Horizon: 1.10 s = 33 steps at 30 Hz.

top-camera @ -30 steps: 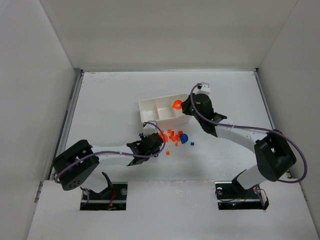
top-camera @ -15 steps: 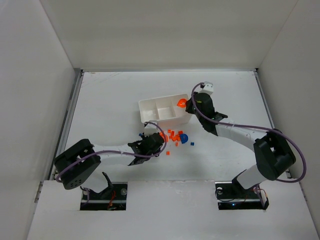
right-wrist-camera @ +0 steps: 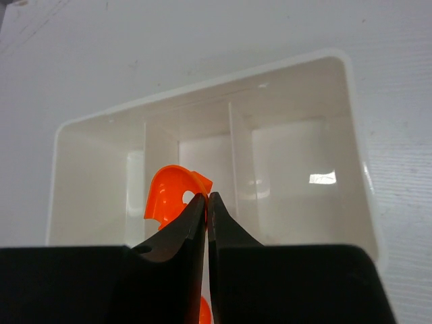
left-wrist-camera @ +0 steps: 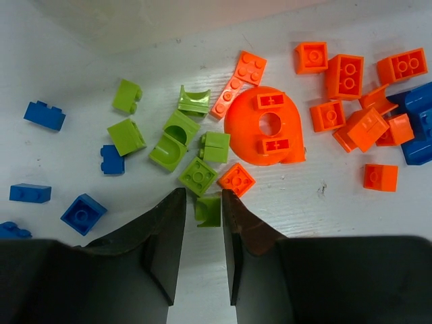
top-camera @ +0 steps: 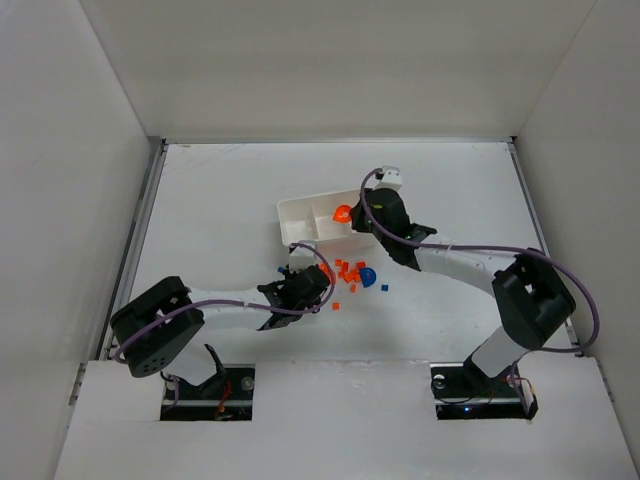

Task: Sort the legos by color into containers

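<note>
The white tray (top-camera: 300,232) with three compartments sits mid-table. My right gripper (top-camera: 352,212) hovers over it, shut on a curved orange lego (top-camera: 342,212). In the right wrist view the fingers (right-wrist-camera: 207,197) pinch that lego (right-wrist-camera: 169,196) above the tray (right-wrist-camera: 351,121), near the divider between the left and middle compartments. My left gripper (top-camera: 312,283) is low at the lego pile (top-camera: 348,272). In the left wrist view its open jaws (left-wrist-camera: 201,196) straddle a lime green lego (left-wrist-camera: 208,210), with a small gap on the left side.
Loose legos lie on the table: lime ones (left-wrist-camera: 175,135), blue ones (left-wrist-camera: 44,115) to the left, orange ones (left-wrist-camera: 344,74) to the right, and a large rounded orange piece (left-wrist-camera: 263,128). A blue rounded piece (top-camera: 368,276) lies right of the pile. White walls enclose the table.
My right gripper has swung left over the tray with the orange lego in it. My left gripper has stayed at the pile, barely moving.
</note>
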Each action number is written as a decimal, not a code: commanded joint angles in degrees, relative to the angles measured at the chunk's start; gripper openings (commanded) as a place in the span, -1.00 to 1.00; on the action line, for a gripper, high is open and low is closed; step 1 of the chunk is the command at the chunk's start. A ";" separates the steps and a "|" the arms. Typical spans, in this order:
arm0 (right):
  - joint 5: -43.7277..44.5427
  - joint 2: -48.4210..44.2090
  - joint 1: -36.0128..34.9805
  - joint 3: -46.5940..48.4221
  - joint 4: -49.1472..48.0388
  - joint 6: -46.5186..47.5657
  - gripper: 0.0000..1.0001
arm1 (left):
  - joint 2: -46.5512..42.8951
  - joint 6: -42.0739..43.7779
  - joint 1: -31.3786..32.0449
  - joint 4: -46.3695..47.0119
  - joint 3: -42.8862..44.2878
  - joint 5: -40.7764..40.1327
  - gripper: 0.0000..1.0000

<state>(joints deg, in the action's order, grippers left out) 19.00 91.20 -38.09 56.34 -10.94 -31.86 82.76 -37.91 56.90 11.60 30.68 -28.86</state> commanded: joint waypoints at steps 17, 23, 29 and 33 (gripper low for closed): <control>-0.81 -10.85 -4.22 -8.32 -1.54 0.22 -0.14 | -9.61 0.21 -0.26 -3.77 -0.70 -2.43 -0.91; 0.24 -18.15 -10.72 -20.29 0.30 -1.10 -0.19 | -22.02 0.91 -4.38 -6.76 2.01 0.38 -0.92; 2.87 -18.69 -20.21 -24.17 3.73 -2.33 0.06 | -20.37 3.80 -12.20 -3.61 8.25 3.46 -0.88; 5.07 -16.76 -24.70 -23.56 4.35 -2.68 0.18 | -11.77 5.39 -17.74 -1.58 13.52 6.00 -0.85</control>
<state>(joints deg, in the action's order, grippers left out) 20.80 73.67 -60.47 31.88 -6.15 -33.82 66.63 -34.87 41.85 7.77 40.34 -25.43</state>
